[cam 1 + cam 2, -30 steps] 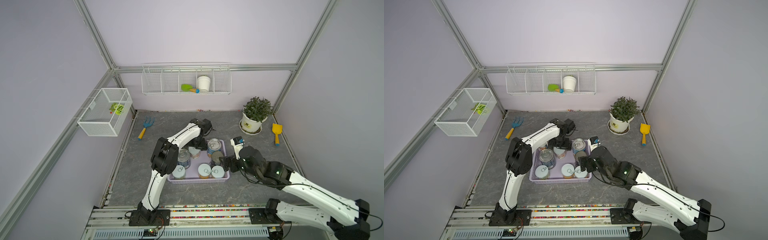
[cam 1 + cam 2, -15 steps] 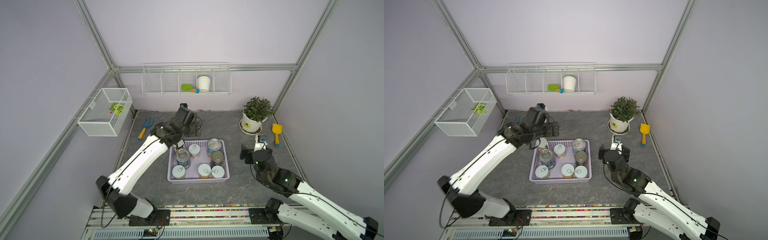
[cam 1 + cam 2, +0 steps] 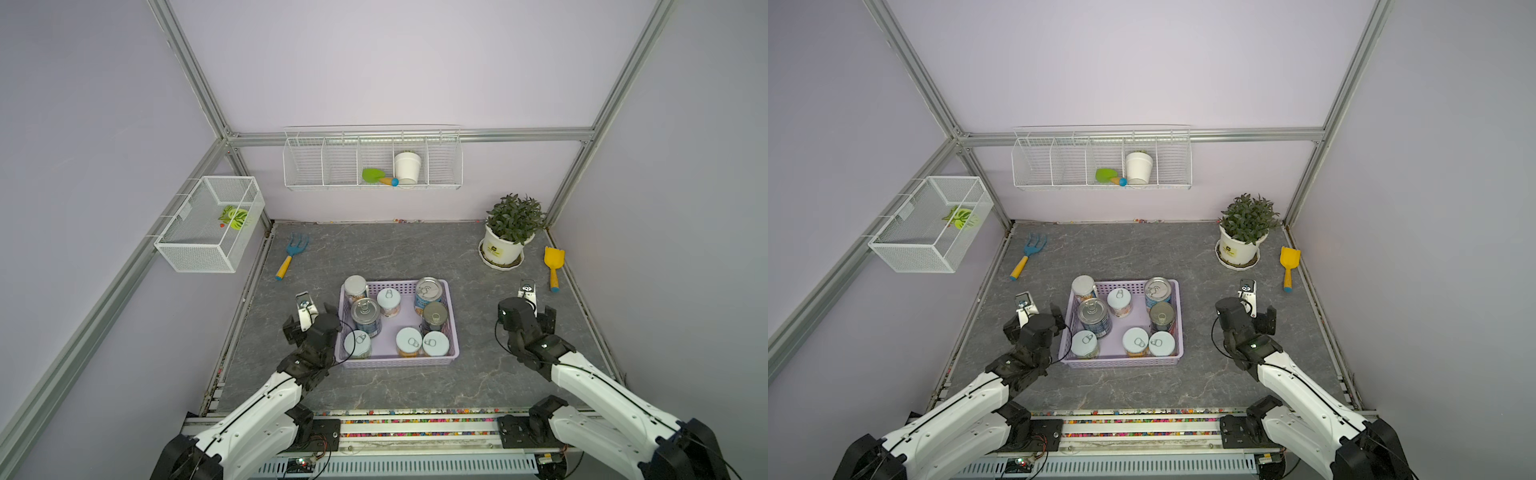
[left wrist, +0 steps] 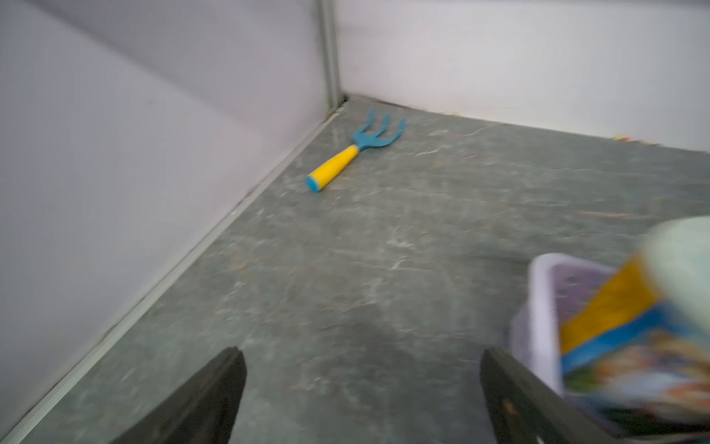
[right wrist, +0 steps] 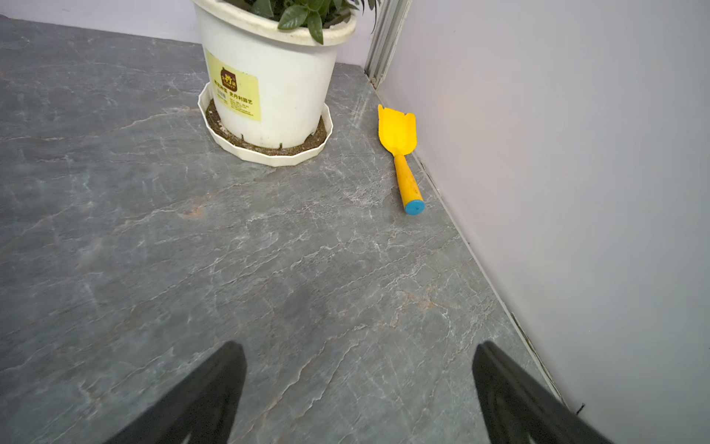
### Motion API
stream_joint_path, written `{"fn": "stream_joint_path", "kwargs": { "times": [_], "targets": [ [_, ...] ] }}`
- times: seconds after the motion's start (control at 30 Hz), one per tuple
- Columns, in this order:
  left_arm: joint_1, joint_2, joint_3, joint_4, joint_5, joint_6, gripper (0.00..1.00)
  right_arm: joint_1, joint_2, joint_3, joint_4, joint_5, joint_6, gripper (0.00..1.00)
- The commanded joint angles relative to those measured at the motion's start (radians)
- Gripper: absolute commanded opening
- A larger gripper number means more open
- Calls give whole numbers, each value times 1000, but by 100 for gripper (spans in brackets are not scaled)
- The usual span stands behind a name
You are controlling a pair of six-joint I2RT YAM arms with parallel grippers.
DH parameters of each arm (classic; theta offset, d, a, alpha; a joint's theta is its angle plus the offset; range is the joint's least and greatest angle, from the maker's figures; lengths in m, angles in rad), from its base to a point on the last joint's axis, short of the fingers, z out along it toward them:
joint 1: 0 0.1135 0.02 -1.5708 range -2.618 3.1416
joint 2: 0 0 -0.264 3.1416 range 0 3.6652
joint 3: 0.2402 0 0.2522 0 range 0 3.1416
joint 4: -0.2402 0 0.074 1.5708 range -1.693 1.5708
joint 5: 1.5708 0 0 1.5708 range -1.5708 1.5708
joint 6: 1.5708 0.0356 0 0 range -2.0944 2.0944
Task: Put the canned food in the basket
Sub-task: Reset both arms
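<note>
Top views: I count eight cans (image 3: 365,312) upright inside the basket (image 3: 395,362), none on the bench (image 3: 374,249). Left jaws just beside its left wall, right jaws well apart; both spread, empty.

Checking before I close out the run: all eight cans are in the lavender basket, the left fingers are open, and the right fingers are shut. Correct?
Not the right side: the right gripper is open. The right wrist view shows its fingers spread wide above the table, holding nothing. The rest stands: the eight cans are in the basket, and the left gripper is open.
</note>
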Motion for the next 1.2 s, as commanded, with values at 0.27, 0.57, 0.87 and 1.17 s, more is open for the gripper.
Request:
{"fn": "stream_joint_path", "kwargs": {
  "times": [0.27, 0.57, 0.87, 1.17],
  "targets": [
    [234, 159, -97, 608, 73, 140, 99, -102, -56, -226, 457, -88, -171, 97],
    [570, 396, -5, 690, 433, 4, 94, -196, 95, -262, 776, -180, -201, 97],
    [626, 560, -33, 971, 648, 112, 96, -252, 367, -188, 1013, -358, -266, 97],
    [582, 700, 57, 965, 804, 240, 100, -338, 634, -89, 1111, -542, -276, 98]
  ]
}}
